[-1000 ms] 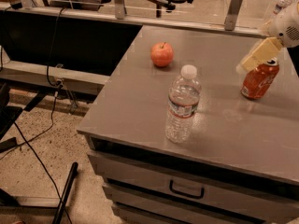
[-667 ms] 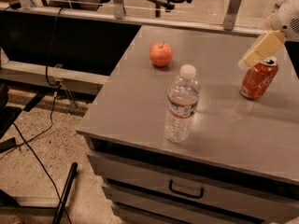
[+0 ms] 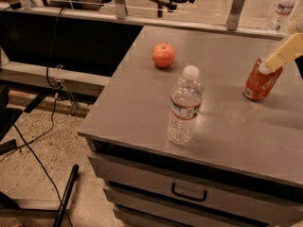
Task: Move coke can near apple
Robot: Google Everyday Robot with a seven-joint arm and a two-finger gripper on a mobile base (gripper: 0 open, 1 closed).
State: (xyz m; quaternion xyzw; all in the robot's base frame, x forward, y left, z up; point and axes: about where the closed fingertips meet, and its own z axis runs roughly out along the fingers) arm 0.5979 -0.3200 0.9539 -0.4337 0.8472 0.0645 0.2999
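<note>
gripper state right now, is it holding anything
Gripper: at the table's right edge, against the top of the coke can; open, closed or holding the can cannot be told.

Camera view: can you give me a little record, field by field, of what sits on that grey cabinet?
Surface: grey metal cabinet top, drawers below
Can: red-orange metal coke can, right side
Apple: round red apple, back left, far from the can
Bottle: clear plastic water bottle, upright, front middle
Gripper: pale gripper, upper right, at the can's top
</note>
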